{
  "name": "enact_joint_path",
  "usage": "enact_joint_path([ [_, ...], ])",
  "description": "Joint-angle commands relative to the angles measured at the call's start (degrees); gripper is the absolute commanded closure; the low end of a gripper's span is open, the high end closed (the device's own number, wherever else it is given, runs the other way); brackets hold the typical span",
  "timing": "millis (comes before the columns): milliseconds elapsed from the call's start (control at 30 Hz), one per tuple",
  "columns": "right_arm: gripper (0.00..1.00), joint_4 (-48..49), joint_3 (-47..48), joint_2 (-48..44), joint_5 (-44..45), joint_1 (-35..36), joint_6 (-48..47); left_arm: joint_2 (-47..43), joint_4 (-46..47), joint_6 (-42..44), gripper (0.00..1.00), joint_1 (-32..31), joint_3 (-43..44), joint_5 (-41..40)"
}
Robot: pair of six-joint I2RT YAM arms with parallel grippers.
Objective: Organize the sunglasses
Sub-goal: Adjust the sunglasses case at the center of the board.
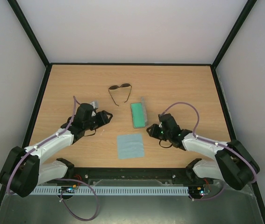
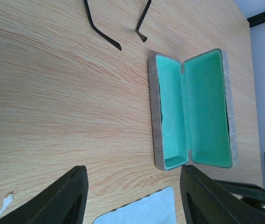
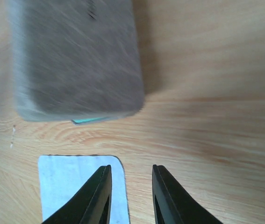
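sunglasses (image 1: pixel 119 87) lie on the table (image 1: pixel 188 88) toward the far side, just beyond the open case (image 1: pixel 139 115), apart from it. thin dark wire frame, two rounded brownish lenses, slim temples unfolded and pointing back toward the arms. i see the left gripper (image 2: pixel 132 196) spread wide and empty. right gripper (image 3: pixel 130 191) is parted narrowly, holding nothing, over the edge of the blue cloth (image 1: pixel 130 146).

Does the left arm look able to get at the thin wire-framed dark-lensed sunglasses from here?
Probably yes. The left gripper is open and the sunglasses lie just beyond it, temples unfolded. The open grey rectangular case sits to one side, not between them.
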Motion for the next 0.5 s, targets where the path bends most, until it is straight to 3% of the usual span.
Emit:
enact_joint_path([
  [0,0.75,10.18,-3.54,3.00,2.03,2.69,6.85,-1.97,-1.97,1.17,0.44,0.62,1.52,-0.90],
  [233,0.76,24.22,-5.86,10.92,1.73,3.43,12.41,-1.81,-1.61,1.14,0.43,1.08,0.87,-0.92],
  [467,0.79,30.09,-5.68,16.28,3.04,3.43,14.89,-1.86,-1.44,1.01,0.43,1.17,0.71,-1.04],
])
